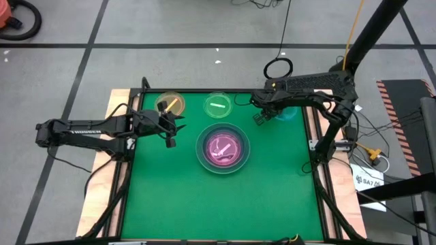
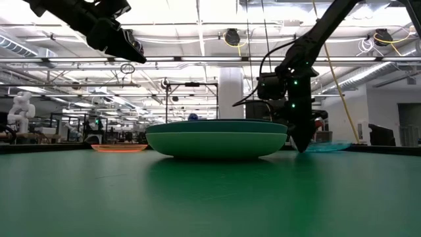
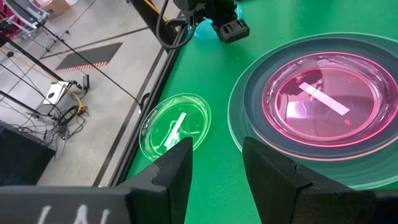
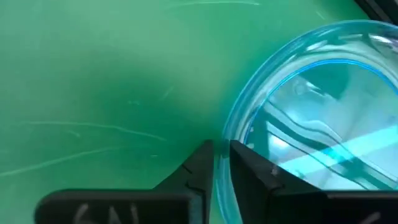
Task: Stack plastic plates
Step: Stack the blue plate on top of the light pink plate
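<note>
Picking up the small blue plate point(image 4: 323, 118) is the step now: the right claw point(image 4: 219, 163) is pinched on its rim, I think, near the surface's point(image 1: 272, 197) far right edge. Next, lift it over to the middle stack point(image 1: 223, 150). Left claw point(image 3: 214, 165) hangs apart, above.

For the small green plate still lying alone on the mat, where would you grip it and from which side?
Grip the small green plate at its thin raised rim, one finger inside and one outside, as the right gripper does on the blue plate. It lies flat, so only the rim offers an edge. Probably come from the left gripper's side: the stack and right arm crowd the others.
</note>
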You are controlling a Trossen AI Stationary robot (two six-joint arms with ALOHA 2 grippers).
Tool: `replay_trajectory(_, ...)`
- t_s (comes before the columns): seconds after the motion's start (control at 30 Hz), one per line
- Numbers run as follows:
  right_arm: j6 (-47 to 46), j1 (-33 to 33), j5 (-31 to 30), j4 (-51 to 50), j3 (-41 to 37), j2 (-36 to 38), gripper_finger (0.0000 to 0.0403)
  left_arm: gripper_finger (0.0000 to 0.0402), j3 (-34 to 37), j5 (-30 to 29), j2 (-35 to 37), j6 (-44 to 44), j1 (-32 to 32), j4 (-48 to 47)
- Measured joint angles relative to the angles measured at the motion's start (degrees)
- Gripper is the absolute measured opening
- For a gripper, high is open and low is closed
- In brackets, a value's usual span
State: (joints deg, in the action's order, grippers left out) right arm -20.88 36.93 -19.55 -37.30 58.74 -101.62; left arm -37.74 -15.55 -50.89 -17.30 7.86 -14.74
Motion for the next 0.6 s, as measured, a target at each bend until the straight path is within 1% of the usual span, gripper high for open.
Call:
replay_trajectory(0.17, 0.11, -0.85, -0.17, -0.04, -0.04, -0.09, 0.0013, 0.0149, 0.00, 0.00, -0.01, 0.00, 0.00, 0.00)
replay_trajectory(0.23, 0.17, -1.17, -0.22, -0.07, -0.04, -0.09, 0.0004, 0.0149, 0.00, 0.00, -0.01, 0.00, 0.00, 0.00)
replay_trajectory(0.43, 0.55, -1.63, -0.35, -0.15, -0.09, -0.11, 0.0004, 0.0149, 0.00, 0.00, 0.01, -0.02, 0.00, 0.00)
replay_trajectory(0.6, 1.02, -2.76, -1.60, -0.65, -0.24, 0.58, 0.0002, 0.0149, 0.00, 0.00, 0.00, -0.02, 0.00, 0.00)
